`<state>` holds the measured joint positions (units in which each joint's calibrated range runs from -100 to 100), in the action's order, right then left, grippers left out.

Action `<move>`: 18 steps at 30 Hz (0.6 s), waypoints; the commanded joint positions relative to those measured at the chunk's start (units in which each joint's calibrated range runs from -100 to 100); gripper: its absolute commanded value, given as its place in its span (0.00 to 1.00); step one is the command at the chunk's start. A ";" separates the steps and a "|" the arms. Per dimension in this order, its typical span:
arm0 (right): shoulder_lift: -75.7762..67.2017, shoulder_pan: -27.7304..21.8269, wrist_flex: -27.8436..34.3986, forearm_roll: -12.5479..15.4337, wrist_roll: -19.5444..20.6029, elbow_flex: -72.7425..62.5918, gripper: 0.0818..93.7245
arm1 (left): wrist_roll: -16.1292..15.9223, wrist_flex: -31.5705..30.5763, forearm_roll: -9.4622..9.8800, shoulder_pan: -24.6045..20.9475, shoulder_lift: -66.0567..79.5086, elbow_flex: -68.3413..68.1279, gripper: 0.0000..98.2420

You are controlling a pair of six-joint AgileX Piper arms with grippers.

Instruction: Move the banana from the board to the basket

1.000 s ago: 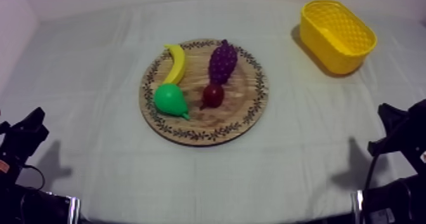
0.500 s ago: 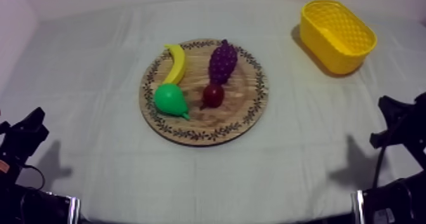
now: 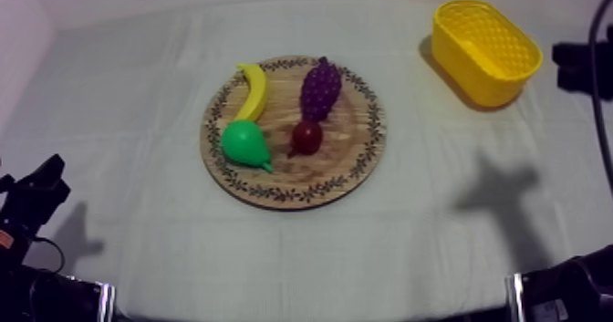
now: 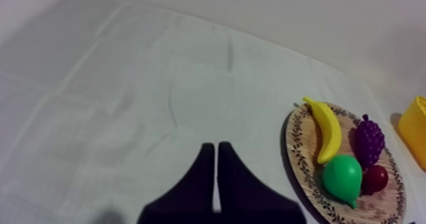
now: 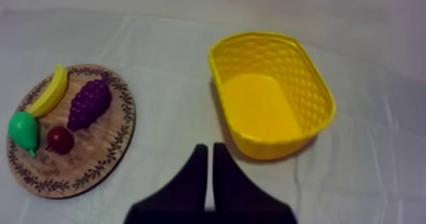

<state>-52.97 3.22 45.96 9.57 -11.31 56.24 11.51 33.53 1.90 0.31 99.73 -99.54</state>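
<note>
While neither arm holds anything, the left gripper [image 4: 217,155] sits over bare cloth with its fingers pressed together, and the right gripper [image 5: 210,155] (closed the same way) hangs near the yellow basket [image 5: 317,106]. The banana [image 3: 254,90] lies on the round wooden board [image 3: 342,166], just beside the pear [image 3: 244,143], well apart from that basket.

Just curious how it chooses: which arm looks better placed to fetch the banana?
Probably right. The right claw, shut, faces both yellow basket and banana, and the basket stands upright. The left claw sits low, far from the basket.
</note>
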 commanded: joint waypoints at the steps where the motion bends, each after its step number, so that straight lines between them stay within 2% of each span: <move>1: 12.20 1.50 5.69 -0.46 4.34 -17.29 0.01 | -0.02 0.02 0.02 0.01 0.01 -0.01 0.00; 9: 28.30 5.93 14.61 -0.19 8.15 -35.65 0.02 | -0.01 0.02 0.02 0.01 0.01 -0.01 0.00; 18: 39.88 14.21 14.97 -2.18 14.08 -45.02 0.07 | -0.03 0.02 0.02 0.01 0.01 -0.01 0.00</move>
<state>-15.45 15.18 61.15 7.84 1.17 13.08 11.51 33.54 1.90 0.31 99.73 -99.54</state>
